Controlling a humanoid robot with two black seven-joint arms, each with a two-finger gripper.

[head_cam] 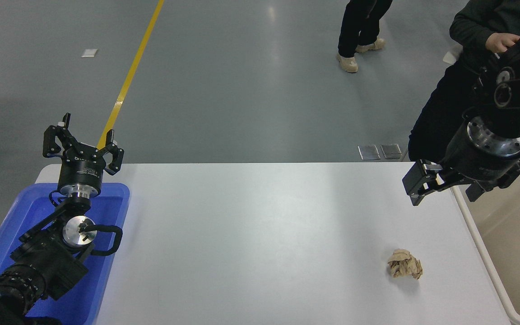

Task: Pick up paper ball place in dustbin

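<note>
Head view, and the right arm comes in from the 3 o'clock edge, bent downward at the wrist, with the right gripper (445, 187) hanging in the air above the tabletop's (260, 234) far right corner. Its jaws are spread apart with nothing between them; one finger sticks out toward 9 o'clock over the white surface, the other sits at the dustbin's (481, 234) near rim. The cream dustbin stands against the tabletop's 3 o'clock edge, only partly in the picture.

Down toward 5 o'clock lies the paper ball (405, 264), a crumpled tan wad resting on the tabletop by itself, near the dustbin's wall but not touching it, and well below the hanging gripper.

Over at 8 o'clock, the left arm stretches up from the bottom corner across a blue tray (115, 198), and the left gripper (82, 141) points away toward 12 o'clock, jaws released and holding nothing.

Beyond the table, at 1 o'clock, a person's legs (359, 31) stand on the grey floor (242, 81), and a second person in dark clothes (440, 117) stands just behind the right arm.
</note>
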